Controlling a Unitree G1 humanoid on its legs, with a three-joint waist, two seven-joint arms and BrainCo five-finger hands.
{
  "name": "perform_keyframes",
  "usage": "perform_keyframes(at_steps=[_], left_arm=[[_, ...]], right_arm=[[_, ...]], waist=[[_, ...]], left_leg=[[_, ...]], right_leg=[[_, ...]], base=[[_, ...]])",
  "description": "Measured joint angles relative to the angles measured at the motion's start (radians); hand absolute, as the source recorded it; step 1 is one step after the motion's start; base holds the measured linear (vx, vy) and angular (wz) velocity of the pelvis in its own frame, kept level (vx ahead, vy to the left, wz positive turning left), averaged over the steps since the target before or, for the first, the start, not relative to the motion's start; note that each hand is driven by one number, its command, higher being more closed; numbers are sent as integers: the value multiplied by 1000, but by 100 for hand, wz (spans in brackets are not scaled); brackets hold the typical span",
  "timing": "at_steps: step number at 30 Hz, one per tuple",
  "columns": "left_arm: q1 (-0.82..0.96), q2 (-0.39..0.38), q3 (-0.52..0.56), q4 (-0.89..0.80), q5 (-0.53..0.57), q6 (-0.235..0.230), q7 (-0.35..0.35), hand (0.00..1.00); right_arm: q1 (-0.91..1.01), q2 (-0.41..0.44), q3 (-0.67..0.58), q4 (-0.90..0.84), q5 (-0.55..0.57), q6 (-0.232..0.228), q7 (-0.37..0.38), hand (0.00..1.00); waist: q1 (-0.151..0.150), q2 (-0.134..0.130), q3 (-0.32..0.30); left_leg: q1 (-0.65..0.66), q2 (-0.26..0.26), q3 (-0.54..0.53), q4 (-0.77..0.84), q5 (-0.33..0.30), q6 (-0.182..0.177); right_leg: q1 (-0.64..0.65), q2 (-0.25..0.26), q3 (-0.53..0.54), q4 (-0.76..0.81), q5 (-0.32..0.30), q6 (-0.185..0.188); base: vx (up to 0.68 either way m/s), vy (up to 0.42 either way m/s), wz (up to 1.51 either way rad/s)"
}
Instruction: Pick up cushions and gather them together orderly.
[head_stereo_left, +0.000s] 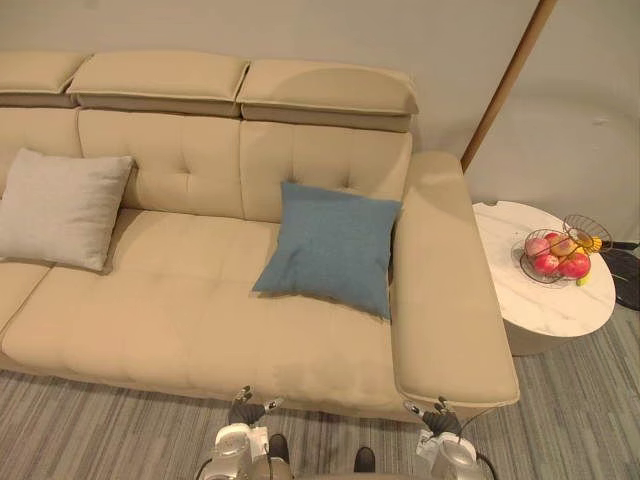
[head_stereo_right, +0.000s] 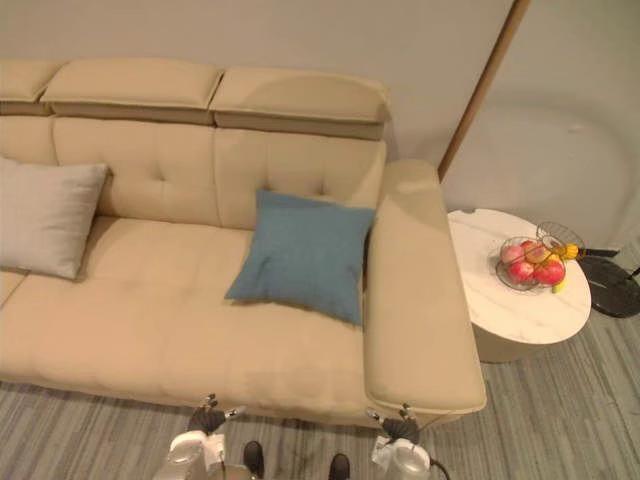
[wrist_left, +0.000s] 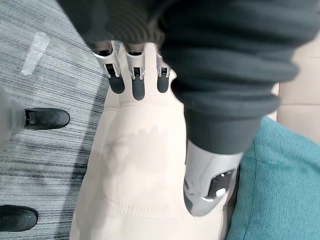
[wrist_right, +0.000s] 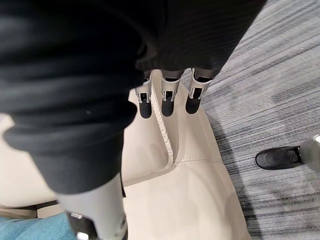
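On sofa (head_stereo_left: 200, 320), blue cushion (head_stereo_left: 330, 245) being propped against right armrest (head_stereo_left: 445, 290); pale grey cushion (head_stereo_left: 60, 208) being leaned well apart, far left. 2 cushions judged light, soft, non-fragile; edge or corner being advised as hold. Near, left hand (head_stereo_left: 245, 410) and right hand (head_stereo_left: 438, 418) being held with fingers straight, apart, nothing gripped.

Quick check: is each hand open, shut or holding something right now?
Left hand: open, fingers straight, holding nothing.
Right hand: open, fingers straight, holding nothing.
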Motion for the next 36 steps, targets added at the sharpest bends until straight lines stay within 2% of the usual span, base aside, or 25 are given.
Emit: perform_keyframes(at_steps=[1, 2, 3, 4, 6, 7, 8, 9, 10, 13, 14, 15, 16, 17, 19, 20, 21, 22, 23, 24, 25, 26, 30, 36], left_arm=[[-15, -6, 3, -5, 0, 0, 1, 0], [-27, -3, 5, -8, 0, 0, 2, 0], [-32, -3, 6, -13, 0, 0, 3, 0], [-38, -4, 13, -24, 0, 0, 4, 0], [-39, -4, 51, -41, 0, -2, 10, 0], [-41, -7, 71, -42, 0, -1, 18, 0], [-38, -16, 75, -42, 0, 0, 19, 0], [-23, -31, 73, -37, 0, 0, 20, 0], [-12, -53, 53, -11, 0, 7, 21, 0], [15, -63, 3, -4, -1, 18, 18, 0], [16, -64, 1, -3, -1, 18, 19, 0], [16, -63, 0, -4, -1, 17, 19, 0], [16, -63, 1, -4, 0, 18, 19, 0], [16, -63, 1, -3, 0, 18, 19, 0], [15, -63, 1, -4, 1, 19, 19, 0], [17, -63, 2, -4, 3, 20, 19, 0], [18, -63, 4, -4, 4, 20, 19, 0], [24, -51, 3, 1, 9, 21, 18, 0], [29, -36, 3, 2, 13, 21, 19, 0], [40, -11, 3, 2, 21, 21, 19, 0], [43, 3, 3, 6, 23, 21, 19, 0], [43, 24, 2, 20, 23, 21, 19, 0], [57, 47, 2, 41, 42, 23, 19, 0], [63, 57, 2, 84, 62, 27, 16, 0]], right_arm=[[-12, -1, 15, 1, 1, 1, -1, 0], [-24, 3, 22, 2, 1, 1, 0, 0], [-25, 3, 21, 2, 1, 1, 0, 0], [-29, 2, 21, 8, 1, 1, -1, 0], [-57, 7, 19, 37, 1, 1, -3, 0], [-73, 10, 13, 41, 1, 1, -5, 0], [-80, 6, 13, 43, 2, 1, -8, 0], [-83, -1, 14, 43, 2, 0, -12, 0], [-92, -7, 19, 41, 17, 0, -16, 0], [-54, -3, 30, 48, 41, 2, -25, 0], [-42, -4, 36, 59, 41, 2, -32, 0], [-36, -5, 41, 74, 41, 4, -38, 0], [-28, -5, 43, 78, 41, 6, -41, 0], [-26, -5, 44, 79, 41, 9, -40, 0], [-11, -6, 42, 80, 40, 12, -41, 0], [-5, -7, 35, 80, 39, 13, -40, 0], [-6, -7, 23, 80, 39, 14, -40, 0], [-19, -2, -7, 112, 39, 17, -35, 0], [-19, 8, -17, 129, 39, 21, -33, 0], [-20, 16, -31, 157, 39, 23, -29, 0], [-19, 14, -32, 166, 38, 22, -27, 0], [-25, -2, -48, 194, 38, 23, -25, 0], [-21, -10, -68, 210, 36, 23, -26, 0], [-22, -30, -107, 229, 35, 30, -26, 0]], waist=[[1, 8, 5], [0, 9, 8], [-2, 10, 9], [-3, 8, 10], [0, -13, 16], [4, -25, 23], [7, -20, 26], [24, -3, 28], [30, 37, 34], [27, 42, 48], [25, 34, 50], [23, 30, 50], [12, 20, 56], [6, 15, 58], [1, 2, 56], [0, 6, 49], [0, 20, 43], [-4, 10, 44], [-6, 1, 37], [-9, -26, 18], [-17, -32, 14], [-47, -30, 14], [-53, -22, 17], [-57, -8, 4]], left_leg=[[-23, 20, -1, 20, -6, 6], [-37, 28, -14, 45, -9, 10], [-39, 30, -27, 57, -9, 10], [-55, 29, -49, 87, -9, 10], [-99, 31, -55, 157, -9, 10], [-120, 35, -57, 184, -8, 10], [-131, 42, -58, 188, -2, 0], [-149, 57, -56, 187, 13, -19], [-178, 91, -67, 179, 43, -35], [-142, 99, -66, 108, 105, -47], [-137, 102, -65, 96, 112, -49], [-136, 110, -52, 116, 105, -51], [-139, 106, -51, 180, 65, -50], [-143, 104, -55, 223, 37, -45], [-142, 103, -58, 368, -79, -26], [-130, 110, -58, 407, -132, -29], [-125, 112, -56, 403, -161, -40], [-110, 90, -42, 356, -172, -37], [-100, 73, -30, 318, -160, -31], [-76, 38, -19, 245, -129, -22], [-68, 20, -20, 211, -113, -15], [-63, -9, -25, 174, -102, -15], [-36, -34, -23, 134, -101, -14], [-2, -56, -42, 101, -91, -12]], right_leg=[[-17, -1, -19, 54, -27, 3], [-57, -39, -73, 261, -107, -5], [-58, -60, -88, 338, -131, 5], [-40, -100, -104, 439, -155, 32], [27, -141, -101, 449, -205, 81], [63, -129, -112, 384, -251, 77], [77, -120, -134, 334, -276, 61], [90, -96, -154, 273, -295, 30], [81, -61, -179, 246, -295, -2], [68, -51, -195, 282, -298, -20], [68, -53, -212, 281, -295, -30], [66, -63, -227, 282, -288, -45], [68, -80, -237, 282, -281, -52], [68, -87, -239, 282, -276, -51], [60, -116, -240, 283, -258, -34], [54, -121, -233, 281, -246, -21], [53, -121, -230, 280, -238, -9], [53, -115, -207, 243, -219, 21], [56, -119, -194, 210, -208, 25], [62, -127, -171, 154, -179, 30], [75, -128, -163, 117, -160, 31], [94, -131, -145, 62, -119, 32], [119, -131, -107, 2, -88, 33], [147, -124, -89, -39, -78, 28]], base=[[-80, 7, 11], [-83, 1, 22], [-45, -39, 43], [11, -29, 48], [-50, -120, 51], [-157, -250, 35], [-206, -284, 3], [-268, -275, -12], [-244, -200, -12], [-255, -145, 12], [-180, -85, 10], [-133, -25, 10], [-68, 29, 10], [-94, 69, 17], [-120, 177, 11], [-83, 229, -2], [-88, 300, -5], [-80, 236, -4], [-84, 254, -10], [-37, 136, -2], [-53, 186, 20], [-46, 113, 28], [-45, 95, -1], [42, 2, -8]])
